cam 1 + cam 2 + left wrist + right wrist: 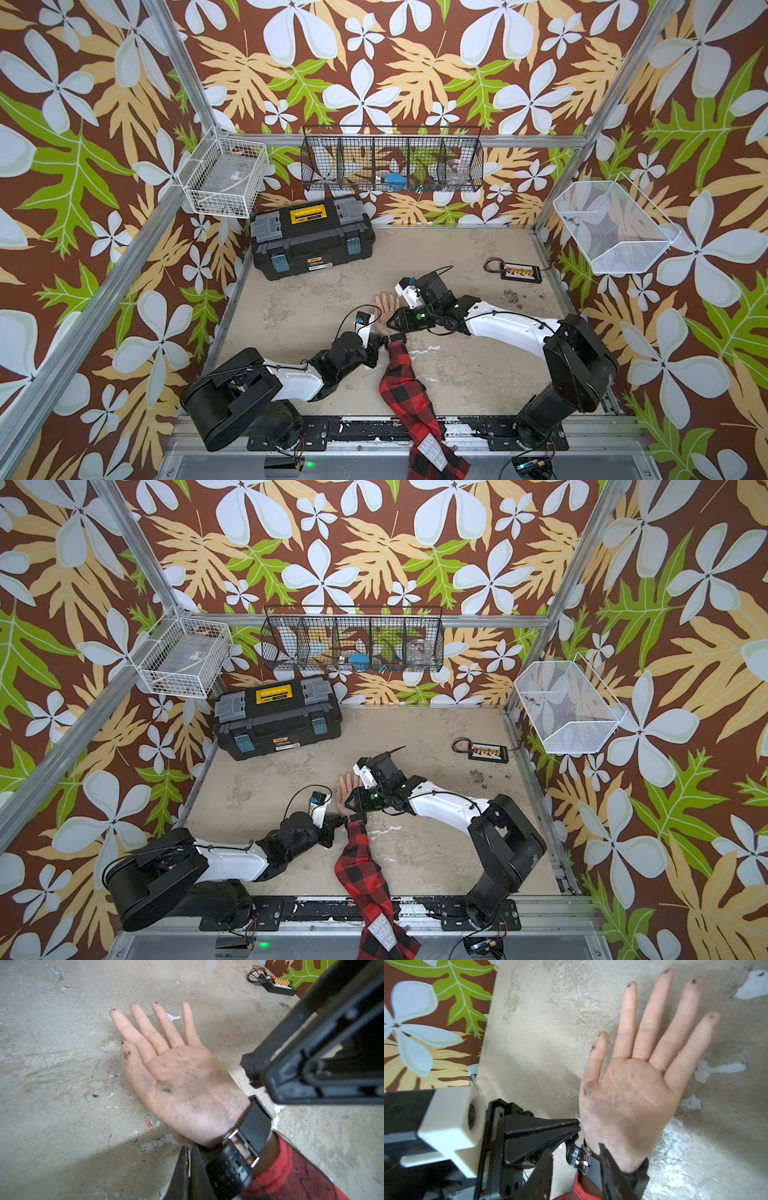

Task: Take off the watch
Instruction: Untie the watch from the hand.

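A dummy arm in a red-and-black plaid sleeve (405, 386) lies across the scuffed table (311, 307), and its rubbery hand (187, 1088) rests palm up with the fingers spread. The watch (255, 1126) sits buckled round the wrist, right where the cuff ends. From here I see only its black ribbed strap and metal buckle; the case is turned under, out of sight.

The left gripper (384, 338) comes in low from the thumb side of the wrist. Its jaws are pressed together, and in the right wrist view the strap's loose, perforated tail curls up from the buckle into their tips — so it looks pinched there.

The right gripper (391, 323) reaches in from the opposite side, above the heel of the palm. Its two fingers stand apart, one on each side of the buckle, and one finger (610, 1167) lies across the strap on the wrist. They straddle the band and do not clamp it.

Farther back, a black toolbox (311, 237) with a yellow handle stands by the rear wall. A small terminal board (519, 272) with coiled wires lies well off to the right. A black wire basket (392, 164) hangs on the back wall, and white wire baskets (226, 178) hang on the side frames — all of them well apart from the arms.
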